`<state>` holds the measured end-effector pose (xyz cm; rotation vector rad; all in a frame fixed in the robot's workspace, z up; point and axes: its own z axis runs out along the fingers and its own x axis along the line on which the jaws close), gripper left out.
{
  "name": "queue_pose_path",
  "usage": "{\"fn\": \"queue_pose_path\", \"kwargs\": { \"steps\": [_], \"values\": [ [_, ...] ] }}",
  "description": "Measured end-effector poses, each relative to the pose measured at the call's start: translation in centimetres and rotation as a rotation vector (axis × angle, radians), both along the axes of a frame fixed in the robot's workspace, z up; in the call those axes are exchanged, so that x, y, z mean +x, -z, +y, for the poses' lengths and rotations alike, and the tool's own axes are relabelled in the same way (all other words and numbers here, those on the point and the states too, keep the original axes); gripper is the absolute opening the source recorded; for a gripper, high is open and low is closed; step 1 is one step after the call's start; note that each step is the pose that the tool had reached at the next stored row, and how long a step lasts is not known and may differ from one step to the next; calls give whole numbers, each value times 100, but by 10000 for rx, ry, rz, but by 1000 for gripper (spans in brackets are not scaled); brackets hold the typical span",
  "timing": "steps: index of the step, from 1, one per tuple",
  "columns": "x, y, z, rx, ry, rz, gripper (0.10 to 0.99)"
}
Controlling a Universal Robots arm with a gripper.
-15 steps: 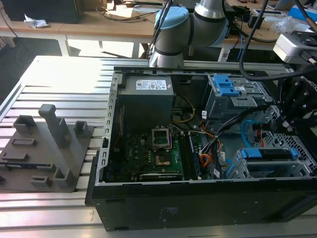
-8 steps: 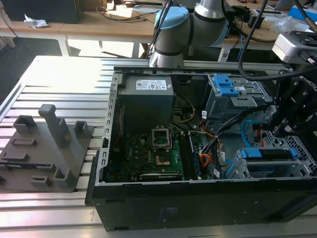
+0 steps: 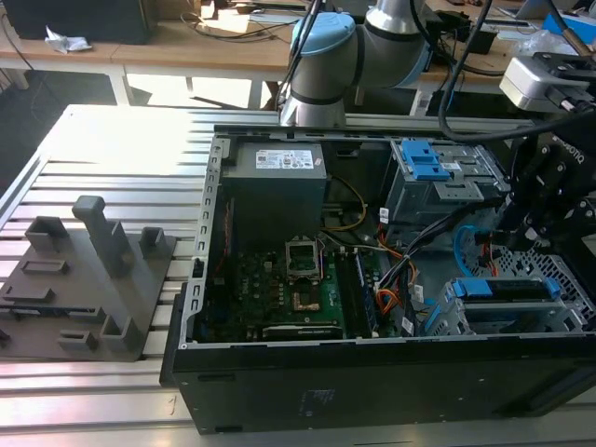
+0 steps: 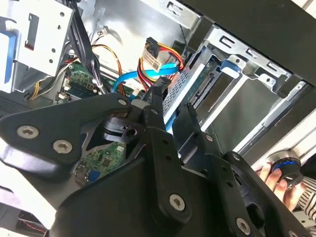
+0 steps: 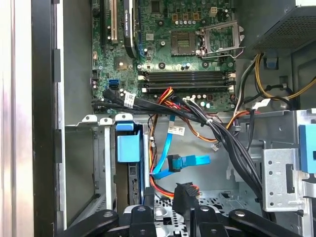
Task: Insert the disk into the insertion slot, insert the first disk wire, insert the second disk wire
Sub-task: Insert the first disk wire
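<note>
The disk (image 3: 507, 289) sits in its blue caddy inside the silver insertion slot (image 3: 466, 321) at the case's front corner. The caddy's blue handle (image 5: 128, 148) shows between the cage rails (image 5: 101, 163). The second disk wire (image 5: 165, 155), thin and light blue, arcs behind the disk, and its dark connector (image 5: 175, 163) hangs free. The first disk wire (image 4: 158, 57), a red, orange and yellow bundle, ends loose beside it. My gripper (image 4: 170, 101) hovers just short of those connectors, behind the disk. It is open by a narrow gap with nothing between its fingers (image 5: 148, 200).
The motherboard (image 5: 182, 59) and a thick black cable bundle (image 5: 222, 143) lie beyond the wires. The upper bay with its blue latch (image 3: 424, 163) stands close by. A person's hand (image 4: 274, 177) holds a round device outside the case. A grey fixture (image 3: 84, 279) stands at the exterior view's left.
</note>
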<state>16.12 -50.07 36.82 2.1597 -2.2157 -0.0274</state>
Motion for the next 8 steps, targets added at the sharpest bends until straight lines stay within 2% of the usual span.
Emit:
{"fn": "queue_pose_path", "kwargs": {
  "steps": [5, 8],
  "values": [
    [-1, 57, 69, -7, 227, 0, 361],
    [-1, 74, 134, -7, 282, 0, 361]
  ]
}}
